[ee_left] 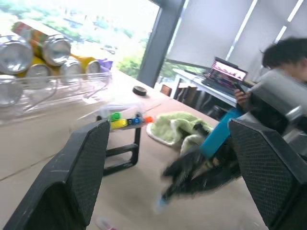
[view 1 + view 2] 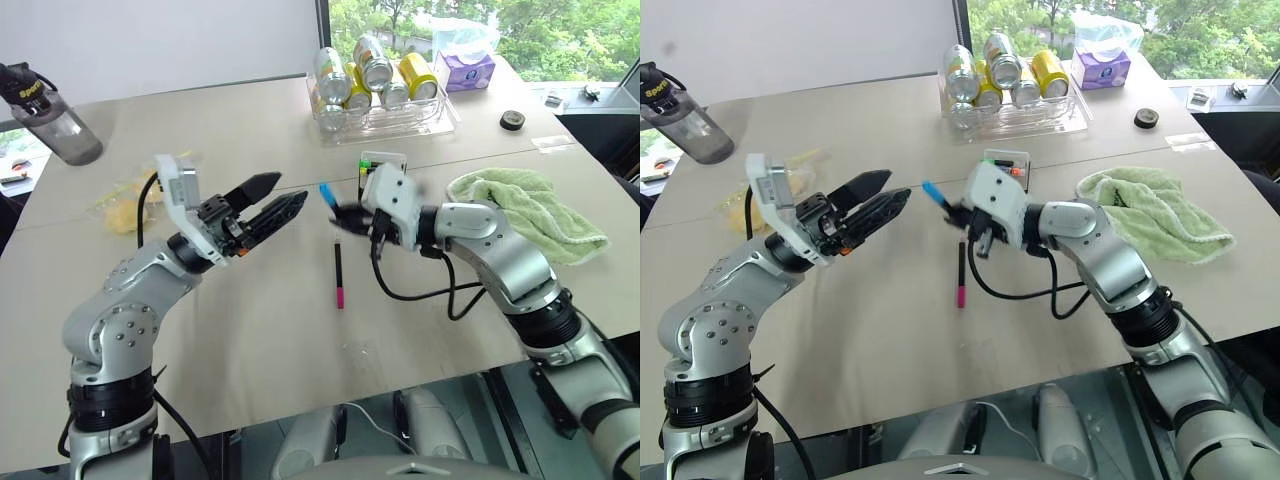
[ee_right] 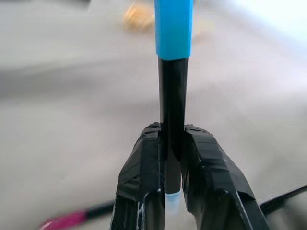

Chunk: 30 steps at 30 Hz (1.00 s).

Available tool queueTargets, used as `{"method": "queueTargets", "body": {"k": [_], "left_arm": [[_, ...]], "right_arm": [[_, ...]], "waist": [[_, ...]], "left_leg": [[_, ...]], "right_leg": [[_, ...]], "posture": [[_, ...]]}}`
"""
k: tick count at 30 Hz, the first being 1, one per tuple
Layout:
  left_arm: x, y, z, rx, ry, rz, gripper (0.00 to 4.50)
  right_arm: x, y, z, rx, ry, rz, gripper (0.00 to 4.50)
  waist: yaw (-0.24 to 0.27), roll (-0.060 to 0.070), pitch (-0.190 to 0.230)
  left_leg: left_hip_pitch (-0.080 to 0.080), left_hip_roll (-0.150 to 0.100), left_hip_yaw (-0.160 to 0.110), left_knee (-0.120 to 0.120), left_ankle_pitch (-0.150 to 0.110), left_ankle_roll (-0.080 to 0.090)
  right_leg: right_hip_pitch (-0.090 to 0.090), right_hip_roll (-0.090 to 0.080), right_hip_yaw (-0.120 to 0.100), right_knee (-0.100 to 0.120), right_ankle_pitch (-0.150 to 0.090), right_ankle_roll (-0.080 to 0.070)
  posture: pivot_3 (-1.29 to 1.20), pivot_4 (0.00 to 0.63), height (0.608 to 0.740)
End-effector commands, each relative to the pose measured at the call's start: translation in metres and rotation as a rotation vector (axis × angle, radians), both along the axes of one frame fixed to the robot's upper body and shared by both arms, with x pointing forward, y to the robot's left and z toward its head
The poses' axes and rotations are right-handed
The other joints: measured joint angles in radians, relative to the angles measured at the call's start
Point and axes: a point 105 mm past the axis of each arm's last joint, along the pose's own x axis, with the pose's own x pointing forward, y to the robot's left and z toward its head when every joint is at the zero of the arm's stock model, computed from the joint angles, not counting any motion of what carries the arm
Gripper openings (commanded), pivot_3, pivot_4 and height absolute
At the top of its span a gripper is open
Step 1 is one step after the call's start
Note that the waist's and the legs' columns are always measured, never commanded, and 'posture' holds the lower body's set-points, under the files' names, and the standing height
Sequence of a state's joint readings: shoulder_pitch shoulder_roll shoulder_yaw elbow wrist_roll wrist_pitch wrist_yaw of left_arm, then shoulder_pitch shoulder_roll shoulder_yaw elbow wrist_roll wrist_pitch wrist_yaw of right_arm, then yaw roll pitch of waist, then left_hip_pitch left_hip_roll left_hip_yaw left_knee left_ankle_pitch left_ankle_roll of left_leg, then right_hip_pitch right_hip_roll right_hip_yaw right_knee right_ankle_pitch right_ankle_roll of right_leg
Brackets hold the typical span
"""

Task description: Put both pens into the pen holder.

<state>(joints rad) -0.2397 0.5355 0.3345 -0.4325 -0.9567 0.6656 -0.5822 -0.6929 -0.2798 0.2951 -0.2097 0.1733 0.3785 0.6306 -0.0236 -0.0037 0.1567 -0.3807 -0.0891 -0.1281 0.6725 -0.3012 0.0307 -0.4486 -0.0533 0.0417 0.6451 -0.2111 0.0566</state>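
Observation:
My right gripper (image 2: 345, 215) is shut on the pen with the light blue cap (image 2: 326, 193), held a little above the table; the right wrist view shows its black barrel (image 3: 172, 96) clamped between the two fingers. The other pen (image 2: 339, 272), black with a magenta-pink end, lies flat on the table just below that gripper. The pen holder (image 2: 383, 163), a small black stand with coloured marker caps, stands behind the right gripper. My left gripper (image 2: 290, 188) hovers open to the left of the held pen, pointing toward it, with nothing between its fingers.
A clear tray of cans (image 2: 380, 115) stands behind the holder. A green towel (image 2: 530, 210) lies at the right, a water bottle (image 2: 55, 120) at the far left, and a yellow wrapper (image 2: 125, 205) behind my left arm. A tissue pack (image 2: 465, 70) and tape roll (image 2: 514, 119) sit at the back right.

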Motion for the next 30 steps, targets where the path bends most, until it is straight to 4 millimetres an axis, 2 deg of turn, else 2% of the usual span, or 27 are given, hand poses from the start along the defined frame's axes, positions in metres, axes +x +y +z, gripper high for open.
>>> {"method": "queueTargets", "body": {"k": [1, 5, 10, 19, 30], "left_arm": [[-0.008, -0.003, 0.007, 0.079, -0.076, 0.060, 4.04], [-0.004, 0.001, 0.005, 0.173, -0.086, 0.129, 4.04], [-0.007, -0.005, 0.004, 0.258, -0.101, 0.093, 4.04], [-0.015, -0.015, 0.001, 0.303, -0.078, 0.005, 4.04], [-0.017, -0.020, 0.006, 0.306, -0.079, -0.042, 4.04]], "right_arm": [[0.006, -0.017, 0.036, 0.111, -0.286, -0.131, 0.07], [0.009, -0.019, 0.041, 0.141, -0.374, -0.173, 0.07], [0.016, -0.017, 0.025, 0.123, -0.368, -0.197, 0.07], [0.030, -0.027, 0.015, 0.103, -0.385, -0.245, 0.07], [0.048, -0.027, 0.014, 0.172, -0.334, -0.307, 0.07]], "waist": [[0.001, -0.001, -0.001], [0.006, -0.001, -0.001], [0.000, -0.001, -0.001], [-0.014, -0.001, -0.001], [-0.018, -0.001, -0.001]], "left_leg": [[0.000, 0.000, 0.000, 0.000, 0.000, 0.000], [0.000, -0.001, 0.000, 0.002, 0.000, 0.000], [0.001, 0.000, 0.000, 0.001, 0.001, -0.002], [0.001, 0.000, 0.000, 0.001, 0.001, -0.002], [0.002, 0.000, 0.001, 0.001, 0.001, -0.002]], "right_leg": [[0.000, 0.000, 0.000, 0.000, 0.000, 0.000], [0.001, 0.000, 0.000, 0.001, 0.000, 0.000], [0.001, 0.001, 0.001, 0.003, 0.000, -0.001], [0.001, 0.001, 0.001, 0.003, 0.000, -0.001], [0.001, 0.001, 0.001, 0.004, 0.000, -0.001]], "posture": [[0.00, 0.150, 0.739], [0.00, 0.150, 0.739], [0.00, 0.150, 0.739], [0.00, 0.150, 0.739], [0.00, 0.150, 0.739]]}}
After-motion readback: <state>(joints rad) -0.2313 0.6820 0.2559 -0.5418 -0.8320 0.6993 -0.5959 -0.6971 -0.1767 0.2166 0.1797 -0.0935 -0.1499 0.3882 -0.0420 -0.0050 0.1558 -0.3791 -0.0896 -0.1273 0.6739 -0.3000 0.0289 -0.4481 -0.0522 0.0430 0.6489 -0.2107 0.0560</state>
